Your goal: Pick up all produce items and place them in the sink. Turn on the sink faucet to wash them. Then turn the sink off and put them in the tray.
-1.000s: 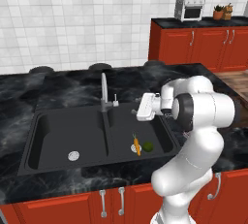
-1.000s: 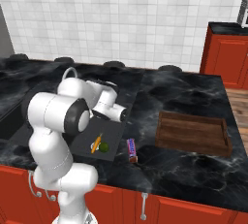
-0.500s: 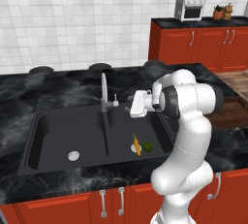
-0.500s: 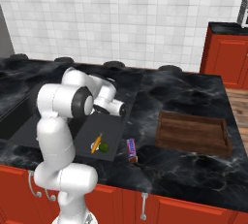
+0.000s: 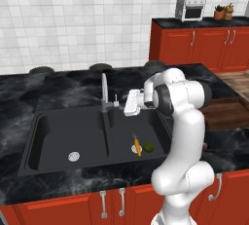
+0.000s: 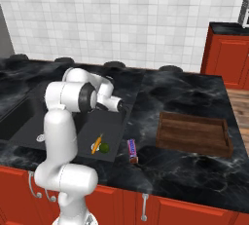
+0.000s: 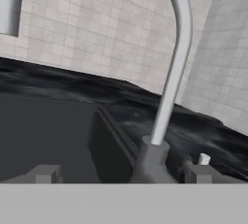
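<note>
Black marble desk [image 5: 58, 90], left base view: carrot [image 5: 137, 145] and lime [image 5: 148, 147] already lie in the sink [image 5: 53, 141], centre frame; faucet [image 5: 104, 90] not yet running. Right base view: tray [image 6: 193, 133] at right awaits. Hand view: jaws released, spread wide, facing the lever [image 7: 204, 159].

A glossy white arm [image 5: 187, 121] of rounded segments (dark grey joints) ends in a boxy white hand.

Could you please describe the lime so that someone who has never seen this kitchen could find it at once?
Find the black double-basin sink set in the dark marble counter. On the floor of its right basin, the one nearer the wooden tray, lie two small items. The lime is the round green one, beside the slim orange carrot.
</note>
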